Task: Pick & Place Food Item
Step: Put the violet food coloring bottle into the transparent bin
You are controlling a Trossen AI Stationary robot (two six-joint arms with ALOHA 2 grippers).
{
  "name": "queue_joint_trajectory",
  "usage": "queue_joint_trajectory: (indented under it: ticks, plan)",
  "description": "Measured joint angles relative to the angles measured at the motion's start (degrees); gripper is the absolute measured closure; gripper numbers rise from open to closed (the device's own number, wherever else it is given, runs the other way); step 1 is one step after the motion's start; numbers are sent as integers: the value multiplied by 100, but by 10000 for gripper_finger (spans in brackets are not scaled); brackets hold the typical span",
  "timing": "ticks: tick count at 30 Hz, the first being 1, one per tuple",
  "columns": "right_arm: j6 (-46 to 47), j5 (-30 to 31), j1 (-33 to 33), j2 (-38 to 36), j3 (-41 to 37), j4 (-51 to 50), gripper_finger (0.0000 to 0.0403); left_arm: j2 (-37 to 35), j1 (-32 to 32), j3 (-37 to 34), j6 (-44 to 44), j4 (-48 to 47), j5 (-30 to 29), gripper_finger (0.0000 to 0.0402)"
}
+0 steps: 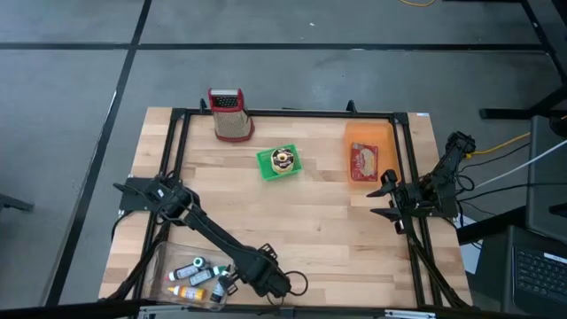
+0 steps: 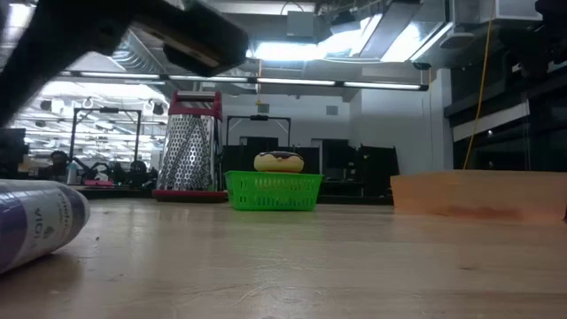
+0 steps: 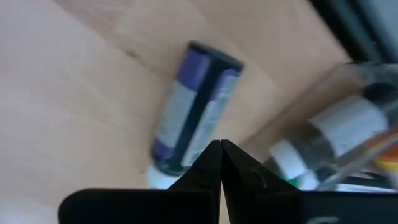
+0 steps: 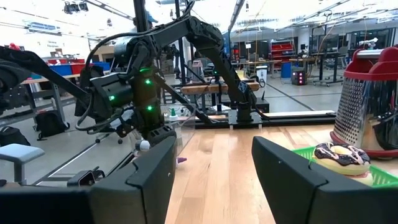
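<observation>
Dark left end effector (image 3: 221, 149) pinched shut, seemingly empty, above bottle (image 3: 193, 112).

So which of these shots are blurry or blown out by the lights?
Left wrist view: the bottle and the clear bin are soft with blur. Low view: the near bottle and the arm overhead are out of focus, ceiling lights glare. Right wrist view: the bright hall washes out behind the left arm.
</observation>
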Motion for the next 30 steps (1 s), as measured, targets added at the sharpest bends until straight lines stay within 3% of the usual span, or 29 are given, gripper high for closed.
queue_joint_trajectory:
  ticks: [5,13,18,24,30]
  plan:
    - [1,0,0,0,-1,0,190,77,0,9,-36,-60,523,401]
    - [2,0,-2,0,1,0,190,504,84,2,257,-13,488,401]
    - [-70,0,-1,0,0,0,190,494,215,82,307,-138,-34,399]
    - [-87,0,-2,0,-1,0,190,504,381,824,350,-21,-1038,398]
    - [-21,0,0,0,-1,0,190,505,530,1301,247,43,-1119,398]
